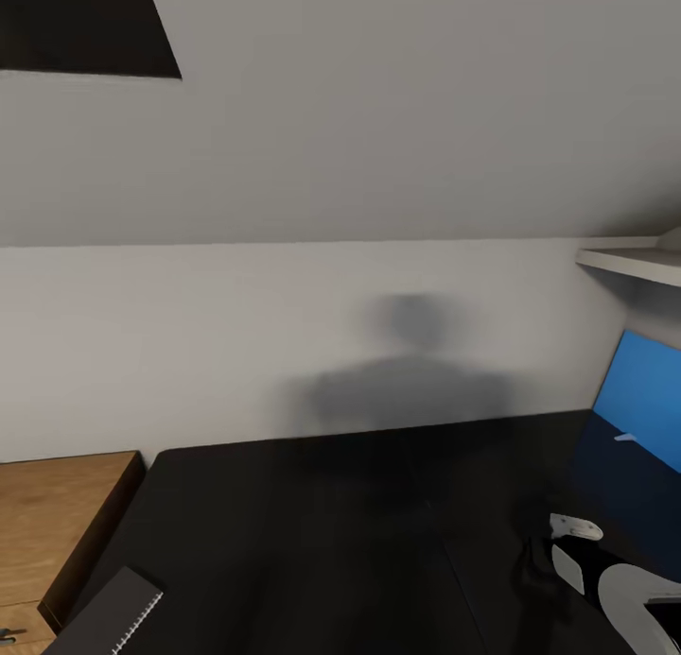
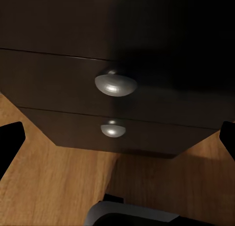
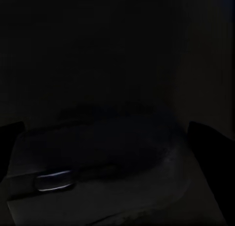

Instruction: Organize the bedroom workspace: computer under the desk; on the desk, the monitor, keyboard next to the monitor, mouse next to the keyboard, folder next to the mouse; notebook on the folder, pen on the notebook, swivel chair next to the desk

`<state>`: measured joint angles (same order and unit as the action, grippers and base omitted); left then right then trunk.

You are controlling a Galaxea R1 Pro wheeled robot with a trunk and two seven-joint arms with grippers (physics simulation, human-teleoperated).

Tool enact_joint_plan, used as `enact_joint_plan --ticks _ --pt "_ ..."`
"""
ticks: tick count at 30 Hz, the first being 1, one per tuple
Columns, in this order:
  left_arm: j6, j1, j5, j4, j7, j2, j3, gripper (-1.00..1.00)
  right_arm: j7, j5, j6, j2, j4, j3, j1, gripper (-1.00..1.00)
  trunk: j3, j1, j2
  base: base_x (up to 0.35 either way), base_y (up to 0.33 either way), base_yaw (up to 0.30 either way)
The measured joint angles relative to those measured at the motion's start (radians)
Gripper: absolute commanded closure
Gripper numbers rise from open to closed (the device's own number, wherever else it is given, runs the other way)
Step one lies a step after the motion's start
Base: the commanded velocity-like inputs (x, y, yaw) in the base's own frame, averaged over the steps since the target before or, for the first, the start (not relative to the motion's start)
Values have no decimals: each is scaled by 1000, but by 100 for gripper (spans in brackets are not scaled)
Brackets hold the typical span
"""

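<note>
The desk (image 1: 340, 523) spreads its black top below me, with its blue back panel (image 1: 643, 390) at the right. The grey, spiral-bound notebook (image 1: 112, 619) lies at the desk's near left corner. My right gripper (image 1: 553, 549) hovers low over the desk's right part, open. In the dim right wrist view a dark rounded body with a small glinting wheel, seemingly the mouse (image 3: 98, 162), lies between the spread fingers of the right gripper (image 3: 110, 138); contact cannot be judged. My left gripper (image 2: 117, 138) is open in front of the black drawer pedestal (image 2: 117, 45), holding nothing.
A light wooden cabinet (image 1: 57, 523) stands against the desk's left end. A white shelf (image 1: 634, 263) juts out above the blue panel. The pedestal's silver knobs (image 2: 115, 84) face the left wrist camera over wooden floor (image 2: 49, 187). A short pale sliver (image 1: 624, 437) sits by the panel.
</note>
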<state>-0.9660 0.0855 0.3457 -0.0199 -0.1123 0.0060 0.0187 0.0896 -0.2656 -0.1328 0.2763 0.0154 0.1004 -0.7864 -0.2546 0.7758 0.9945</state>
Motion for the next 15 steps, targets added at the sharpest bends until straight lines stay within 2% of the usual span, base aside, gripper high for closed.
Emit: enact_joint_plan --ticks 5,15 --pt "0 0 0 0 1 0 -1 -100 -2 -1 2 0 0 0 0 100 16 -19 -35 0 0 0" --pt "1 0 1 0 1 0 -1 -100 -2 -2 54 -1 0 0 1 100 47 -58 -105 0 0 0"
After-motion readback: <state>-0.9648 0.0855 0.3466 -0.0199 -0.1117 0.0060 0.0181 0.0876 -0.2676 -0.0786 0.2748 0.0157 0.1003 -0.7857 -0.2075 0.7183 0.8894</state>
